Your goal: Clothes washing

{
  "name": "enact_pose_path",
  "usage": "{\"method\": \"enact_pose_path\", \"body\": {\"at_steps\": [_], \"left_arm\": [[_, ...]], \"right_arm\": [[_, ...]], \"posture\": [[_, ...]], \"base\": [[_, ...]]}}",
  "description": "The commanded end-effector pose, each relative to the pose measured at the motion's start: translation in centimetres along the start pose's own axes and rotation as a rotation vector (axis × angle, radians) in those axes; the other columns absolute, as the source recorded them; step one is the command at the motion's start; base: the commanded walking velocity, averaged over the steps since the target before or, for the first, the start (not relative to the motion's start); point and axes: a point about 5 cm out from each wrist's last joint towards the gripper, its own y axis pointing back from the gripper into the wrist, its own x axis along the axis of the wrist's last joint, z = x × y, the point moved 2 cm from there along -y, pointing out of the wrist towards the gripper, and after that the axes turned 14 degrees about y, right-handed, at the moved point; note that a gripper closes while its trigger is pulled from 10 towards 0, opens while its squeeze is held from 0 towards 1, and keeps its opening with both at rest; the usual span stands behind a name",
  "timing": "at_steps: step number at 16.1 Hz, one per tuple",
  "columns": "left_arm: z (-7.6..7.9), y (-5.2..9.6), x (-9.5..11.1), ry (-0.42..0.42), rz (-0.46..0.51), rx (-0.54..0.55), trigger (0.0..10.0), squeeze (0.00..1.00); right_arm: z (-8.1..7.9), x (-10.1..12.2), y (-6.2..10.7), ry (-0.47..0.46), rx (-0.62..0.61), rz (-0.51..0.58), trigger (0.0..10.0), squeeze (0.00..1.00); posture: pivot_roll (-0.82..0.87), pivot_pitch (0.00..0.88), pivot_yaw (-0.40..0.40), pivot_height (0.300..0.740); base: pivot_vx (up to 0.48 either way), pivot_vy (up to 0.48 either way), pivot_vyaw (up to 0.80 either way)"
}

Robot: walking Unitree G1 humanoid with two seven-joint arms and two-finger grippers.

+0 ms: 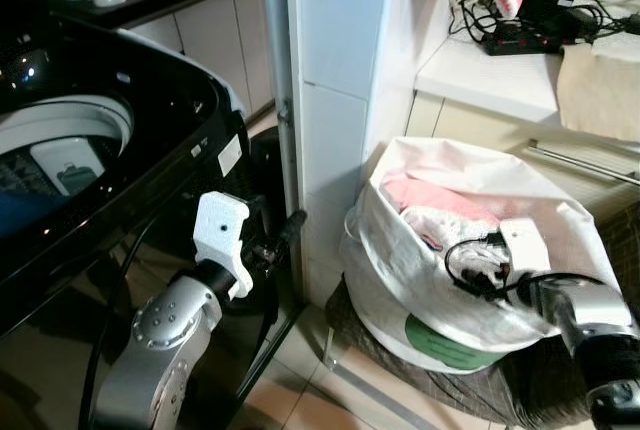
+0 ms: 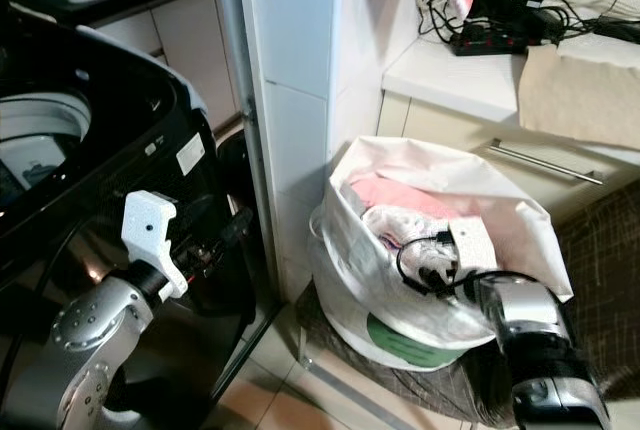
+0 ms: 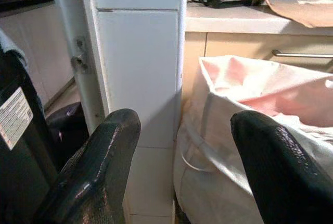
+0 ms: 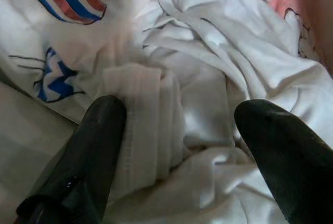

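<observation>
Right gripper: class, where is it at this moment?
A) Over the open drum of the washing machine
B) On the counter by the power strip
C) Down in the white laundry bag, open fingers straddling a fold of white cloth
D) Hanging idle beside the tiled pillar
C: the right gripper is down in the white laundry bag, its fingers apart on either side of a bunched white garment.

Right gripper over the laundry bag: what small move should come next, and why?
Probably close the fingers. The right gripper is open inside the white laundry bag, its fingers straddling a bunched fold of white garment. Nothing is held yet, and the washing machine stands open.
</observation>
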Motion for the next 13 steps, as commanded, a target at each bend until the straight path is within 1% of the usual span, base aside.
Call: {"method": "enact_pose_path", "body": {"at_steps": [1, 2, 3, 5, 6, 7, 8, 9, 10, 11, 12, 13], "left_arm": [[1.1, 0.0, 0.1, -0.054, -0.023, -0.090, 10.0, 0.00], [1.7, 0.2, -0.3, -0.040, -0.048, -0.139, 10.0, 0.00], [2.0, 0.4, -0.5, -0.023, -0.065, -0.170, 10.0, 0.00], [2.2, 0.7, -0.7, -0.024, -0.086, -0.193, 10.0, 0.00], [1.9, 0.8, -0.4, -0.011, -0.066, -0.174, 10.0, 0.00], [1.6, 1.1, -0.7, 0.060, -0.095, -0.156, 10.0, 0.00], [1.4, 1.5, -1.5, 0.122, -0.172, -0.153, 10.0, 0.00], [1.3, 1.6, -1.7, 0.133, -0.189, -0.154, 10.0, 0.00], [0.7, 1.7, -1.8, 0.071, -0.197, -0.108, 10.0, 0.00], [0.5, 1.6, -1.7, 0.026, -0.187, -0.098, 10.0, 0.00], [0.5, 0.9, -1.1, 0.025, -0.131, -0.091, 10.0, 0.00], [0.3, 0.5, -0.7, 0.023, -0.090, -0.078, 10.0, 0.00]], "right_arm": [[0.2, 0.5, -0.4, 0.006, -0.001, 0.014, 10.0, 0.00], [0.3, 0.5, -0.8, 0.029, -0.007, 0.008, 10.0, 0.00], [0.2, 0.5, -1.1, 0.031, 0.006, 0.002, 10.0, 0.00], [-0.2, 0.5, -1.6, 0.062, 0.033, -0.006, 10.0, 0.00], [-0.3, 0.6, -1.7, 0.069, 0.045, -0.003, 6.4, 0.00], [-0.5, 0.6, -1.7, 0.080, 0.064, -0.006, 0.0, 0.00], [-0.8, 0.6, -1.9, 0.098, 0.083, -0.014, 0.0, 0.00], [-0.9, 0.6, -2.0, 0.106, 0.086, -0.016, 0.0, 0.00], [-0.8, 0.6, -2.1, 0.119, 0.084, -0.021, 0.0, 0.00], [-0.7, 0.6, -2.1, 0.115, 0.085, -0.016, 0.0, 0.00], [0.1, 0.7, -1.8, 0.108, 0.078, -0.011, 0.0, 0.00], [0.5, 0.8, -1.7, 0.101, 0.069, -0.008, 0.0, 0.00]], "posture": [[-0.02, 0.000, 0.028, 0.740], [-0.02, 0.000, 0.031, 0.740], [-0.02, 0.000, 0.034, 0.740], [-0.01, 0.000, 0.026, 0.740], [0.00, 0.000, 0.019, 0.740], [0.00, 0.000, 0.014, 0.740], [0.01, 0.000, 0.001, 0.740], [0.01, 0.000, 0.001, 0.740], [0.00, 0.000, 0.006, 0.740], [-0.01, 0.000, 0.014, 0.740], [-0.05, 0.000, 0.046, 0.740], [-0.05, 0.000, 0.046, 0.740]], "base": [[0.000, 0.000, 0.00], [0.000, 0.000, 0.00], [0.000, 0.000, 0.00], [0.000, 0.000, 0.00], [0.000, 0.000, 0.00], [0.000, 0.000, 0.00], [0.000, 0.000, 0.00], [0.000, 0.000, 0.00], [0.000, 0.000, 0.00], [0.000, 0.000, 0.00], [0.000, 0.000, 0.00], [0.000, 0.000, 0.00]]}}
